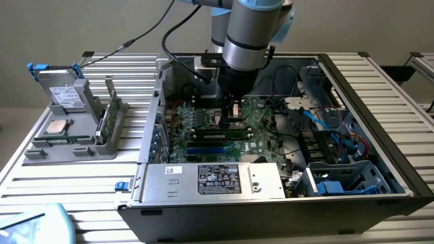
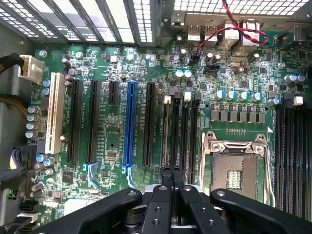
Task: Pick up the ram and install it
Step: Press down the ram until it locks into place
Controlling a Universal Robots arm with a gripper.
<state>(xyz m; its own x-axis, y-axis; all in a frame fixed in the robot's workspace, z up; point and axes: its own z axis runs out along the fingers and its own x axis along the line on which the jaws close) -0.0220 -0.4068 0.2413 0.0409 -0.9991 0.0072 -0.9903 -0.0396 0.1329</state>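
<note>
The ram (image 1: 220,135), a long green stick with a row of black chips, stands on edge in a black slot on the motherboard (image 1: 203,122) inside the open computer case. My gripper (image 1: 230,118) hangs straight down just behind the stick in the exterior view. In the wrist view my gripper (image 2: 170,170) is shut, fingertips pressed together with nothing between them, over the group of black memory slots (image 2: 180,136). I cannot tell whether the fingertips touch the ram. Beside the slots lies the empty processor socket (image 2: 234,170).
A grey holder (image 1: 61,147) on the exterior view's left carries a drive (image 1: 66,96), a square processor chip (image 1: 58,127) and a green board on edge (image 1: 109,119). The power supply (image 1: 213,180), loose cables (image 1: 318,117) and case walls (image 1: 369,101) hem in the motherboard.
</note>
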